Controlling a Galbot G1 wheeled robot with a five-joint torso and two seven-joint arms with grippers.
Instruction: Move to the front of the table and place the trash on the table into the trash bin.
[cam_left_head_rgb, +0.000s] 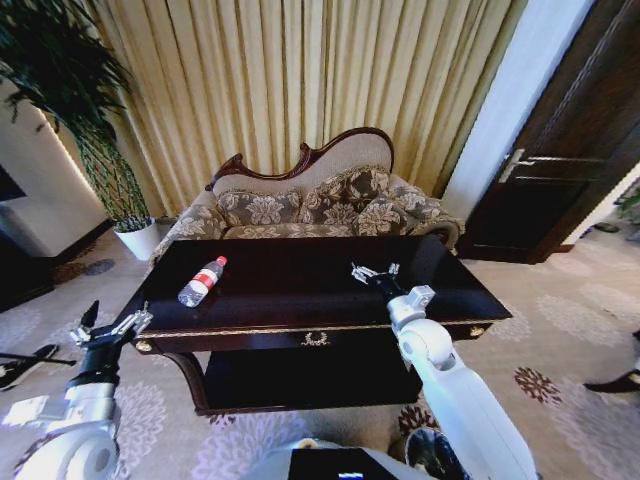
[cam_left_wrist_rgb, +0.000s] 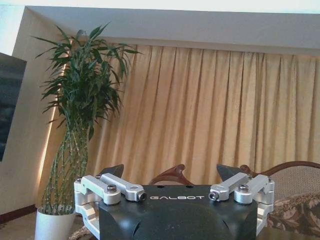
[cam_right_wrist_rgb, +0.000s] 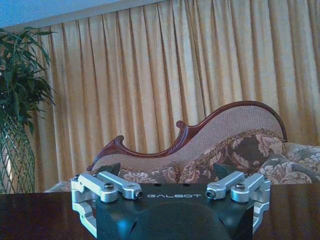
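A clear plastic bottle with red cap lies on the dark glossy wooden worktop (probably light, slippery; grip mid-body). The right gripper hovers above it, the left gripper just off its corner, both jaws spread, empty.

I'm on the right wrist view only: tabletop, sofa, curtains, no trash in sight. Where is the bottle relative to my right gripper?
Observer: The bottle lies on its side on the left part of the table, well to the left of the right gripper.
Operator: Which way does its cap point?
Observer: The red cap points away from the robot, toward the sofa.
Operator: And the left gripper?
Observer: The left gripper hangs off the table's front left corner, fingers open, holding nothing.
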